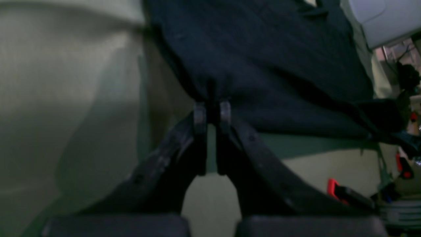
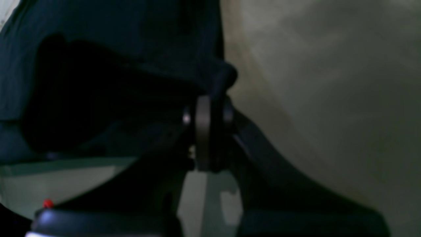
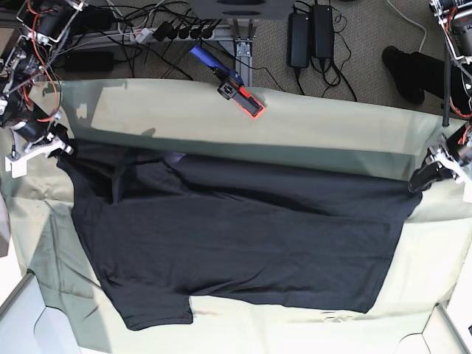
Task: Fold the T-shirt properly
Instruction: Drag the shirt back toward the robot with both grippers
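T-shirt (image 1: 263, 65) cloth in the left wrist view spreads out ahead of the left claw (image 1: 212, 113), whose two fingertips stand nearly together with a bunched pinch of black fabric drawn in between them. The cloth fans away from the tips over the pale green counter (image 1: 65, 98), and a taut fold runs off to the claw's right side. Judging by this, the hold is on an edge and thin; it should be kept firm, for a thin pinch could slip under a pull.

From the right wrist view, the right claw (image 2: 210, 113) is likewise pressed almost closed on a rolled lip of the shirt's edge, the dark body of the garment lying ahead and to its left, bare counter to its right. The picture is blurred, so how deep the cloth sits between the fingertips cannot be told.

Seen from the base view, the garment lies stretched across the counter between the two claws, one at each far end of its upper edge. A red and blue tool (image 3: 234, 87) lies beyond that edge. To fold well, I judge both claws should lift together at even height and carry the edge forward level, keeping the span tight so no slack wrinkles the fold.
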Controlling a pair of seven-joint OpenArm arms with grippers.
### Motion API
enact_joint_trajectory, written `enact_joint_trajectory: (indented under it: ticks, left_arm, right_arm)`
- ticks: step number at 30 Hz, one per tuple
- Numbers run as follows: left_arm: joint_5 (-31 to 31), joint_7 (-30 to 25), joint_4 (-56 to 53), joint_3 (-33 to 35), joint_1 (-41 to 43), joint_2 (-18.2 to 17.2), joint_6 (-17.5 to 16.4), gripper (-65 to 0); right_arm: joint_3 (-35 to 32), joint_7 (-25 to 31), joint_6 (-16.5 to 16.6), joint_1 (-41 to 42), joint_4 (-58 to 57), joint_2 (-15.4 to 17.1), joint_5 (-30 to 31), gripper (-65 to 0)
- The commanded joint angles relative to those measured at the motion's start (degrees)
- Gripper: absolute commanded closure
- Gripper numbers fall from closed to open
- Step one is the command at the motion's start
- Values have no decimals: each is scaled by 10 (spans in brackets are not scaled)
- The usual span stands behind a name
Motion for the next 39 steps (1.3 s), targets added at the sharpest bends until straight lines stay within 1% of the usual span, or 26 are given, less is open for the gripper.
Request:
enact_joint_trajectory:
  ticks: [1, 8, 15, 18, 24, 31, 33, 34, 36, 37, 38, 39]
  left_arm:
    - [-13, -8, 10, -5, 2, -15, -9, 0]
    - [-37, 5, 22, -10, 61, -22, -9, 0]
    - [-48, 9, 65, -55, 131, -30, -9, 0]
    - [-50, 9, 75, -60, 152, -30, -9, 0]
    - [-54, 10, 75, -60, 159, -29, -9, 0]
    - [-58, 10, 75, -60, 159, -29, -9, 0]
    - [-58, 9, 75, -60, 160, -29, -9, 0]
    - [-58, 8, 75, -60, 160, -29, -9, -46]
    - [-58, 8, 75, -60, 160, -29, -9, -193]
    - [-58, 9, 75, -60, 160, -29, -9, -253]
    - [-58, 9, 75, -60, 160, -29, -9, -290]
    - [-59, 9, 75, -62, 160, -29, -9, -304]
  right_arm:
    - [3, 7, 45, 1, 11, 17, 13, 0]
    - [3, -5, 54, -37, 12, 34, 31, 0]
    - [4, -13, 63, -81, 14, 45, 51, 0]
    - [4, -14, 65, -94, 17, 45, 58, 0]
    - [4, -14, 65, -121, 32, 45, 57, 0]
    - [4, -13, 65, -129, 41, 46, 57, 0]
    - [4, -13, 65, -129, 41, 45, 48, 0]
    - [4, -13, 65, -129, 41, 45, 42, 0]
    - [4, -13, 65, -129, 41, 45, 44, 0]
    - [4, -13, 65, -129, 41, 45, 47, 0]
    - [4, -13, 65, -129, 41, 46, 47, -79]
    - [4, -13, 65, -129, 41, 46, 47, -170]
